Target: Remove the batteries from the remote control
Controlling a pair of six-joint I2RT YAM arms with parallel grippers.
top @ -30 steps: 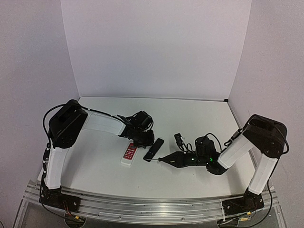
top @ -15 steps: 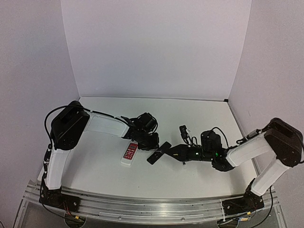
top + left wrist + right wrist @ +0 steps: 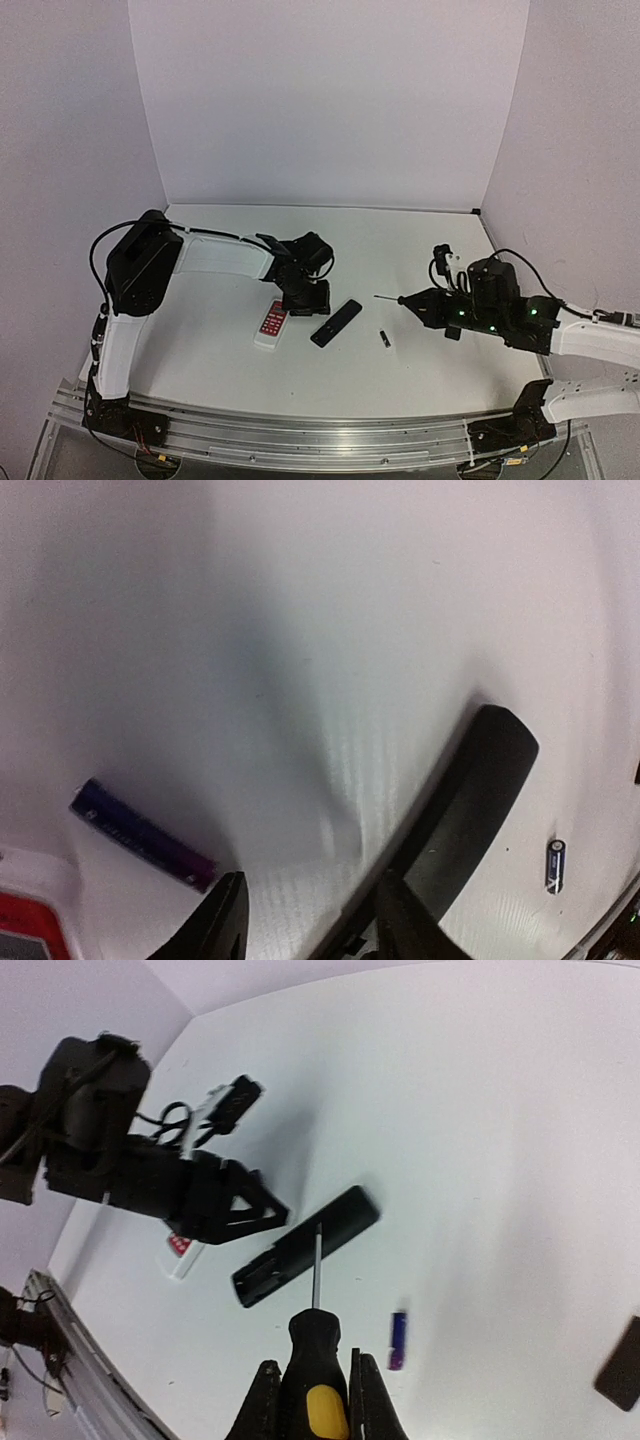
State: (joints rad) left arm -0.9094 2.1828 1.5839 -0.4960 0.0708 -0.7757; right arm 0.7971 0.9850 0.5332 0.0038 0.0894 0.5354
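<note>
My left gripper [image 3: 308, 900] hangs part-open and empty over the black remote control [image 3: 336, 322]. The right gripper [image 3: 313, 1405] clamps the screwdriver [image 3: 315, 1332]. One battery [image 3: 384, 339] lies near the remote and a second battery [image 3: 145, 835] lies under my left wrist. A careless nudge could set either rolling.

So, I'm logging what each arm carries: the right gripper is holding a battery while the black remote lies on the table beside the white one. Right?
No. The right gripper is shut on a screwdriver, not a battery, as the right wrist view shows. The black remote does lie on the table beside the white remote.
</note>
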